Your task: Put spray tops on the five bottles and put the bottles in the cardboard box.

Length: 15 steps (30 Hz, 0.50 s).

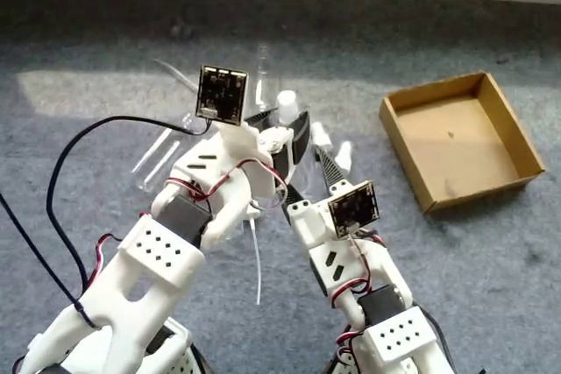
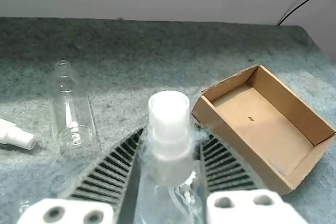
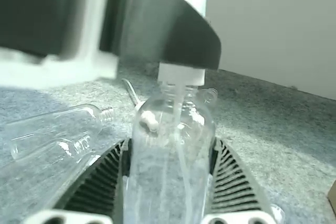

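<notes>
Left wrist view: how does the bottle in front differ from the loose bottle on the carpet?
The held bottle carries a white spray top; the loose bottle has a bare open neck. The held bottle is clamped in the right gripper; the loose bottle lies on the carpet. Both are clear.

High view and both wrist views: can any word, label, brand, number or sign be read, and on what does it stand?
No text can be read in any view.
cardboard box: plain, with one small dark speck on its floor, not a letter.
bottle and spray top: no label.
circuit board on an arm's wrist: any print too small to read.
</notes>
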### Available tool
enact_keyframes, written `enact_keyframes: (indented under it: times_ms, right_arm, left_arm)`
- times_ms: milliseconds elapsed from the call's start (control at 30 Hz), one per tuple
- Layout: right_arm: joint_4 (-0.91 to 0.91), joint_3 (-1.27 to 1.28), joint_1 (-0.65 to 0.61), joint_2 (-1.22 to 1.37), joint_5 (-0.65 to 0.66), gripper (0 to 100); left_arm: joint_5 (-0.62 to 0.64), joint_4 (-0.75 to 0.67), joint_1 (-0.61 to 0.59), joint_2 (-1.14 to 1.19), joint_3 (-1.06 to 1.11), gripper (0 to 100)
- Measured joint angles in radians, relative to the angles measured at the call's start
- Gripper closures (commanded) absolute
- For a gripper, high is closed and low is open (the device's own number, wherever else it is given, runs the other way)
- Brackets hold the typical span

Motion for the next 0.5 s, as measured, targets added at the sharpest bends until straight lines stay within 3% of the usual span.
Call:
enact_keyframes:
  times_ms: [200,367,500]
  right_arm:
    - [0.0,0.0,-0.006,0.0,0.0,97.1]
    - [0.0,0.0,-0.006,0.0,0.002,97.1]
    - [-0.002,0.0,-0.005,-0.002,0.002,97.1]
  left_arm:
    - [-0.003,0.015,0.0,-0.023,0.018,99]
    - [-0.003,0.017,0.0,-0.043,0.031,87]
    - [-0.003,0.031,0.0,-0.041,0.034,85]
